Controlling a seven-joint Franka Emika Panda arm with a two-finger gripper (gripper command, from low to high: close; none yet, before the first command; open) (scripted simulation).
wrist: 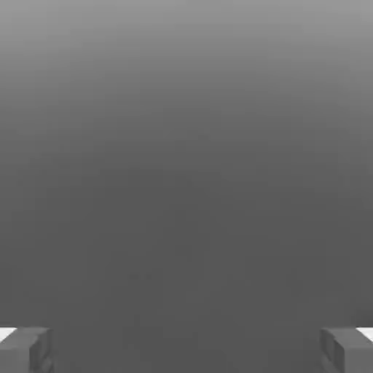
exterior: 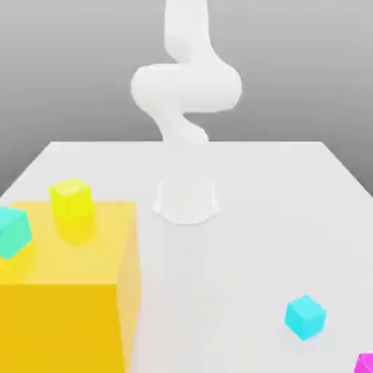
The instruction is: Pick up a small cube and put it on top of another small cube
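Note:
A small cyan cube (exterior: 304, 317) rests on the white table (exterior: 240, 277) toward the exterior view's right front. A second cyan cube (exterior: 12, 232) sits at the left edge of a large yellow block (exterior: 69, 291), and a small yellow-green cube (exterior: 72, 202) stands on that block's top. A magenta cube (exterior: 365, 363) peeks in at the right front corner. In the hand view my gripper (wrist: 186, 351) is open, its two grey fingertips (wrist: 26, 350) far apart with nothing between them, facing a plain grey background.
The white arm (exterior: 186, 87) rises from its base (exterior: 186, 198) at the table's middle back and runs out of the picture's top. The large yellow block stands tall at the exterior view's left front.

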